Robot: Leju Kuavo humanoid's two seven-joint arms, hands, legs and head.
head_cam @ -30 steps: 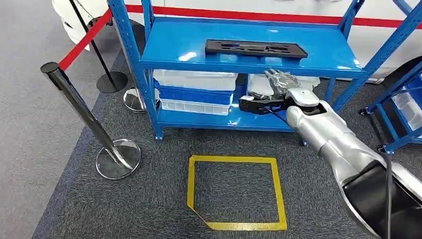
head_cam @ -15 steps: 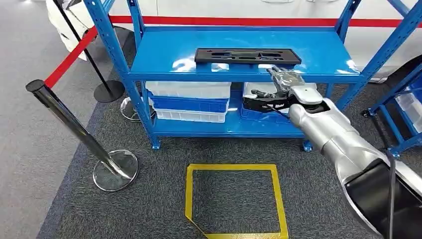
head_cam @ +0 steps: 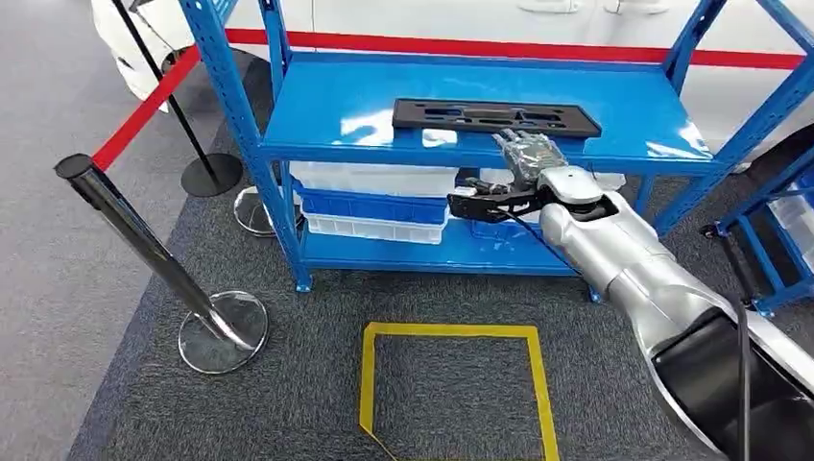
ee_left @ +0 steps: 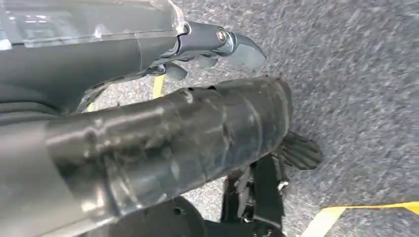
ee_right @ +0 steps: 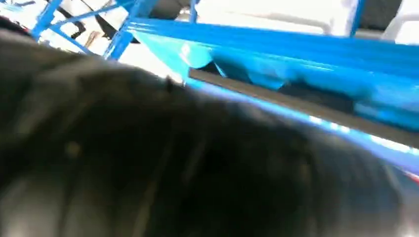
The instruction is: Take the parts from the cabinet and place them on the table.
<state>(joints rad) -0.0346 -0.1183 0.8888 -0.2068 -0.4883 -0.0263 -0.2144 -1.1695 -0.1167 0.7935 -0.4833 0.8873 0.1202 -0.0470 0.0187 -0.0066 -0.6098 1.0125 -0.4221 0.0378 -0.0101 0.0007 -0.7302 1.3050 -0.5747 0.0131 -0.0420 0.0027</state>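
My right hand [head_cam: 526, 154] is raised at the front lip of the blue metal cabinet's [head_cam: 355, 144] top shelf, fingers loosely apart and holding nothing; the long flat black plastic part [head_cam: 495, 115] lies just beyond it on that shelf; I judge that reaching low could knock my fingers against the lip, or shove the part backward out of reach; my left hand [ee_left: 212, 44] hangs over the carpet, whether curled or spread I cannot tell.

Flat black part [head_cam: 496, 116] lies on blue cabinet [head_cam: 336, 96] top shelf
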